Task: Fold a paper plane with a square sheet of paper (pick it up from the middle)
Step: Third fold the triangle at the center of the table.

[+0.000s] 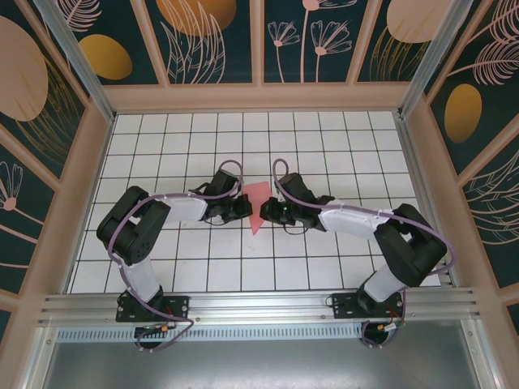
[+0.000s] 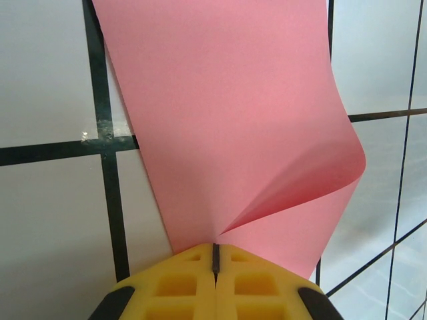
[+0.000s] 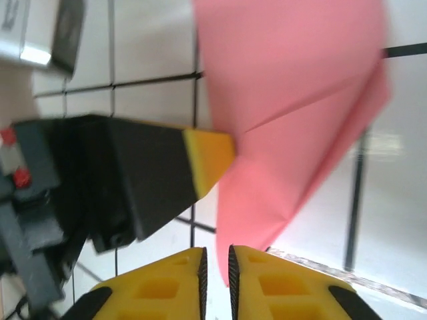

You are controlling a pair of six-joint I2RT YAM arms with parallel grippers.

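Pink-red and partly folded, the sheet of paper (image 1: 258, 204) sits at the middle of the white tiled table (image 1: 195, 138) in the top external view. It tapers to a point aimed back towards the arm bases. The left gripper (image 1: 242, 209) and the right gripper (image 1: 272, 212) close in on it from either side. I read that as one arm anchoring the sheet while the other works a fold. The nearest thing to a container is the low beige wall (image 1: 89, 162) that rings the table, and inside it I see only the two arms and the paper.

In the left wrist view, the left gripper (image 2: 215, 248) has its yellow fingers pressed flat together, clamped on the near edge of the sheet of paper (image 2: 227, 120). The right side of the paper curls up and over in a soft bulge with no crease yet, so the pinch looks meant to hold it in place on the tiles.

In the right wrist view, the right gripper (image 3: 217, 252) has its jaws drawn almost together, with a slim dark slot left between them. The paper's (image 3: 293, 100) lower corner comes down to that slot, and I cannot tell whether it is nipped. The left gripper's yellow tip (image 3: 223, 157) meets the paper's left edge, beside a diagonal crease.
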